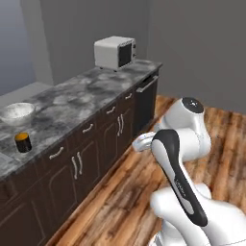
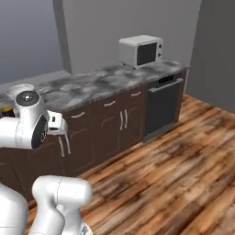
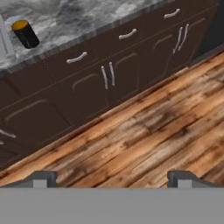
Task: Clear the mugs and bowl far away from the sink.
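Grey marbled counter (image 1: 86, 91) over dark cabinets (image 1: 91, 158) carries a mug (image 1: 22, 142), bowl (image 1: 17, 112) and microwave (image 1: 114, 52); claw (image 3: 111, 178) gapes empty above plank floor (image 3: 166, 135).

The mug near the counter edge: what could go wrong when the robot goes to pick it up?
1. The mug stands close to the front edge of the counter; a sideways nudge could tip it onto the wooden floor.
2. The bowl sits just behind it, so a deep reach might bump it.
3. The open pincer hangs over the floor, far from the mug, so the approach is long.
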Controlling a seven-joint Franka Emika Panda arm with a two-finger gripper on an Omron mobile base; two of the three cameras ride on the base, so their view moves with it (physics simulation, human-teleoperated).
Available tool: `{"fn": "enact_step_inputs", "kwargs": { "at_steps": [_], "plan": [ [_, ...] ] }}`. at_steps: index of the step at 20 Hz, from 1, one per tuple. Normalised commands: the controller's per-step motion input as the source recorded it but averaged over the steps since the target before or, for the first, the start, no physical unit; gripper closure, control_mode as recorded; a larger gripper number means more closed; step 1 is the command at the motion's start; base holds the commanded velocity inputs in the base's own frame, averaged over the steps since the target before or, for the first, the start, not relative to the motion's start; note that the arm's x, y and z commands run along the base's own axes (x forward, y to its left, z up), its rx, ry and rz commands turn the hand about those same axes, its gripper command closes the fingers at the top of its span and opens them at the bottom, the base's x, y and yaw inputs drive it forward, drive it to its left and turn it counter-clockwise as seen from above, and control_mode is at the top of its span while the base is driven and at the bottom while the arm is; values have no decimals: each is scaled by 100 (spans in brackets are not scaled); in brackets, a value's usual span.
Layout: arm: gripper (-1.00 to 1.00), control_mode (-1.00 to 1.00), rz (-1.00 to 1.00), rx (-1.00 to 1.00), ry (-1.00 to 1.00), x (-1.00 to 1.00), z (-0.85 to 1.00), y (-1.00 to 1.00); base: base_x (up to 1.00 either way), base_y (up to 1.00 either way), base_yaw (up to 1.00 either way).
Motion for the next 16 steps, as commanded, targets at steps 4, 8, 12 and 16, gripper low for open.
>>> {"fn": "enact_step_inputs", "kwargs": {
  "at_steps": [4,8,12,16],
  "plan": [
    [-100,100,0,0,0,0,0,0,74,0,70],
    [-100,100,0,0,0,0,0,0,99,0,65],
    [-100,100,0,0,0,0,0,0,94,0,61],
    [-100,100,0,0,0,0,0,0,49,0,55]
  ]
}}
